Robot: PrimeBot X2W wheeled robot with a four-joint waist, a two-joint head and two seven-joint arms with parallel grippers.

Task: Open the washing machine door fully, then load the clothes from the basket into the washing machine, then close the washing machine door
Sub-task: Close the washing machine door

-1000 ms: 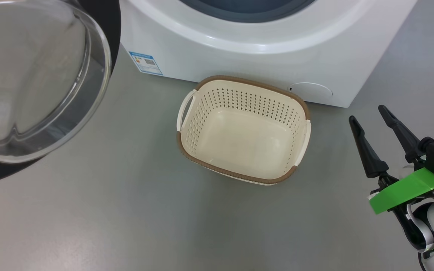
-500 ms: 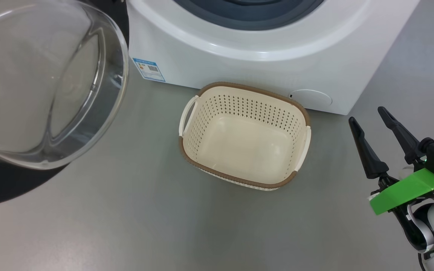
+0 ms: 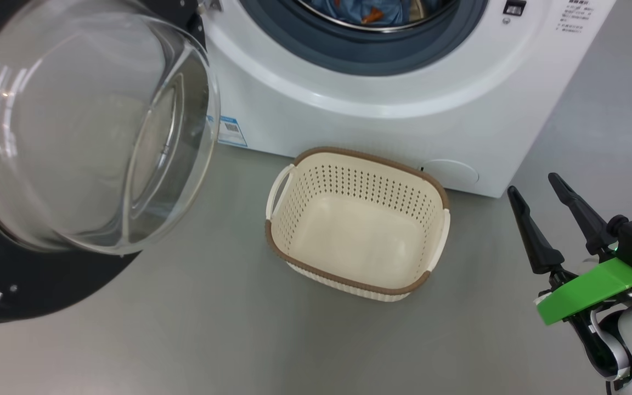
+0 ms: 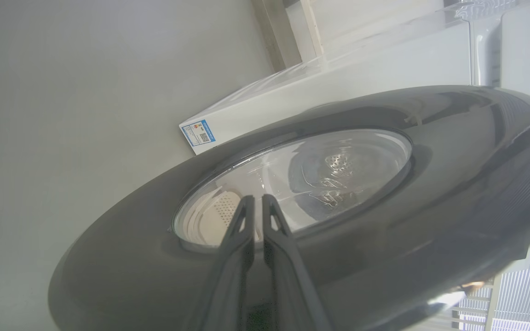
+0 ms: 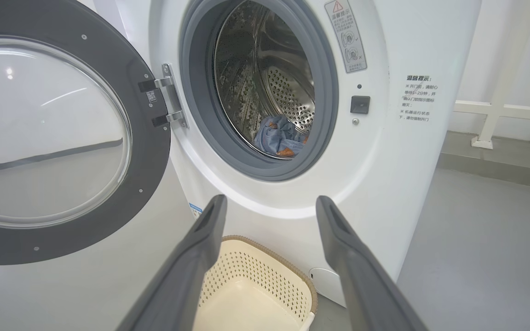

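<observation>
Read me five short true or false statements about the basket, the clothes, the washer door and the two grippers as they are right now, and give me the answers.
1. The basket is empty. True.
2. The clothes lie on the floor beside the basket. False: they sit inside the drum of the washing machine.
3. The washing machine door is shut. False: it is swung open on its hinge, with the drum opening uncovered.
4. The right gripper is open and holds nothing. True.
5. The left gripper has its fingers spread wide. False: they are closed together, in front of the door's outer face.
</observation>
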